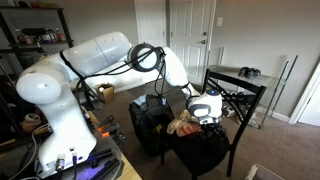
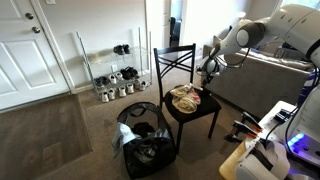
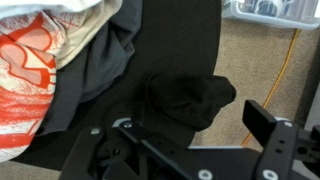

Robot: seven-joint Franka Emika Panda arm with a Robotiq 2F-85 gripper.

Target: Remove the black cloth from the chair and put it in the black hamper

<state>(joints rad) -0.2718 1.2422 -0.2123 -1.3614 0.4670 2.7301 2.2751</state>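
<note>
Wrist view gives us the clearest look: the crumpled black cloth (image 3: 185, 98) lies bunched on the dark seat of the black cross-backed chair (image 3: 185, 35). It sits just beside a grey garment (image 3: 95, 70), and an orange-and-white patterned garment (image 3: 25, 80) lies further over. We cannot tell whether the black bundle touches the grey one. The gripper (image 3: 185, 135) hovers right over the black cloth with its jaws spread wide and nothing in them. One finger (image 3: 263, 120) stands clear to the side of the bundle, while the opposite one is lost against the dark seat. In an exterior view the black fabric hamper (image 2: 150, 155) stands on the beige carpet (image 2: 60, 130) just beside the chair's front legs.

We judge the step in hand to be the grasp itself. To do it well, we centre the gripper on the thickest fold of the bundle so both fingers straddle it, then descend straight and slowly, since black on black hides the depth. We stop before the fingers press into the seat. We close on the black fabric alone and keep the far finger off the grey garment, or that comes along too. A deep pinch of a thick fold should hold better than a thin edge. The lift then needs to go high enough for the hanging cloth to clear the seat and the pile before we swing toward the hamper
</note>
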